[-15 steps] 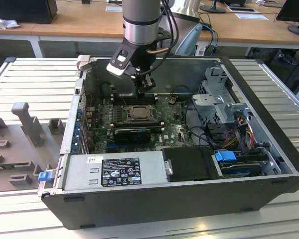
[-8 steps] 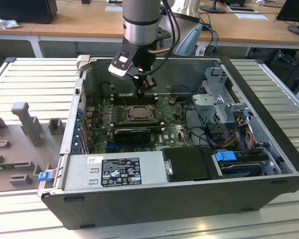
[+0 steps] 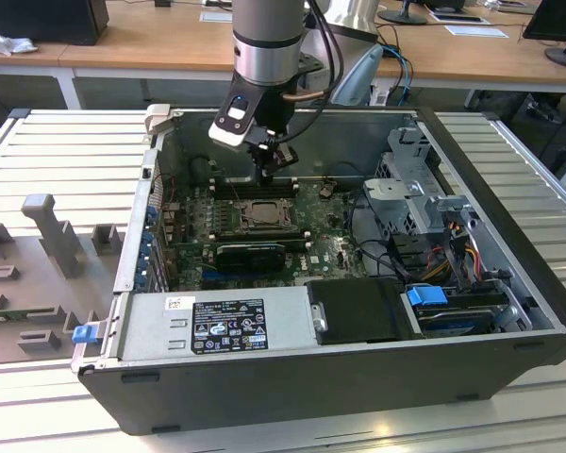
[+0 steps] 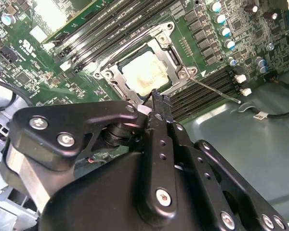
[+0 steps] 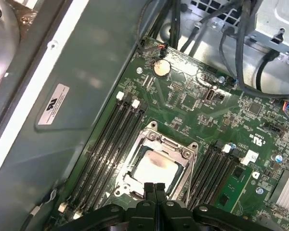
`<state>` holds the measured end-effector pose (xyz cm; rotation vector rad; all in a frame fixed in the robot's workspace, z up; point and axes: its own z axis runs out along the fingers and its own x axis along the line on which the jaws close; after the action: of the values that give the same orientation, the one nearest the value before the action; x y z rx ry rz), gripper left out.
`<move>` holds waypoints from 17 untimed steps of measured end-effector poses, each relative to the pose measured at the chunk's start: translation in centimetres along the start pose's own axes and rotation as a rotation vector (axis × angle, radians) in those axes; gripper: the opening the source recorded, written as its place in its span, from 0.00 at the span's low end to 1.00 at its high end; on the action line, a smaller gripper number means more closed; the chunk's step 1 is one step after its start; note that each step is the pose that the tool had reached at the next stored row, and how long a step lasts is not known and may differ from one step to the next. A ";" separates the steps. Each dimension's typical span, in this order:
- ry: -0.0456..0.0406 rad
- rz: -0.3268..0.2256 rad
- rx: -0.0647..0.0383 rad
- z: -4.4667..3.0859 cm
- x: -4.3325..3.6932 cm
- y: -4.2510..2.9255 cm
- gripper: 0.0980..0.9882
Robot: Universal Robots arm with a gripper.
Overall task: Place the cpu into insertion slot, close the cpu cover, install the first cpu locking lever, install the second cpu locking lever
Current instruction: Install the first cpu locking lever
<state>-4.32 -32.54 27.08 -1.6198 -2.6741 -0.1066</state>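
Closest, the gripper (image 5: pixel 154 186), fingers pressed together on nothing, hovers at the edge of the cpu cover (image 5: pixel 174 144), which lies down around the seated cpu (image 5: pixel 154 168); the thin locking lever (image 4: pixel 216 90) beside it probably wants a slow, steady push

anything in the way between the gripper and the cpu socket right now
Nothing visible does. The gripper, fingers together, hangs right over one edge of the insertion slot. The cpu already sits in it, the cpu cover framing it. A thin lever rod sticks out sideways from the socket, clear of the fingers.
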 end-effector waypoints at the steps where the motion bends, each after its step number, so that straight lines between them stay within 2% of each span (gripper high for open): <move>1: 0.0009 -0.018 0.001 0.00 0.00 0.00 0.01; 4: 0.0020 -0.039 0.002 0.00 0.00 0.00 0.01; 10: 0.0060 -0.118 0.006 0.00 0.00 0.00 0.01; 13: 0.0094 -0.183 0.009 0.00 0.00 0.00 0.01; 17: 0.0126 -0.244 0.011 0.00 0.00 0.00 0.01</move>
<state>-4.32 -32.54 27.08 -1.2778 -2.8445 -0.1029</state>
